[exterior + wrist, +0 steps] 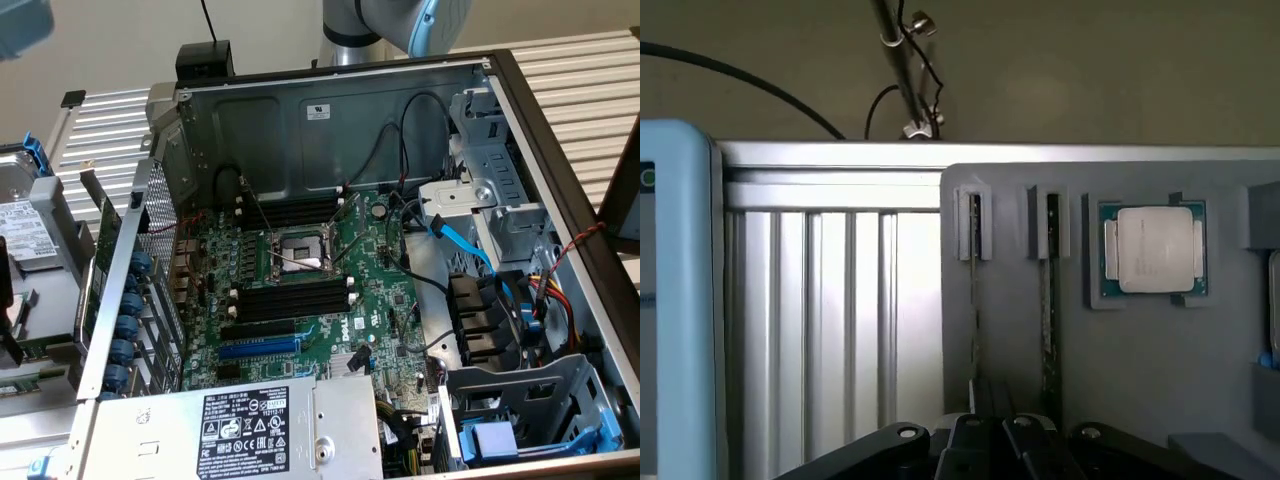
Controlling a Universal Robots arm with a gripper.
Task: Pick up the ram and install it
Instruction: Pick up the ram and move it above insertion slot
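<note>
Ram [1050, 300]: not gripped; stood on edge in slot of grey holder [1160, 380], near CPU [1153, 248]. Arm [415, 25] is seen at top of ext. view, past far wall of open PC case [330, 120]. Gripper [992, 428] is pointed at holder, fingers closed on nothing, in line w/ 2nd stick [975, 300] in neighbouring slot. Ram is seen edge-on only: long, thin, dark w/ green tint; faces hidden. Writing: "DELL" is read on motherboard [390, 290]; PSU label [245, 428] print too small.

surface: ribbed metal table [600, 90] | on it: open computer case [300, 120]; grey tray [1140, 360]
</note>
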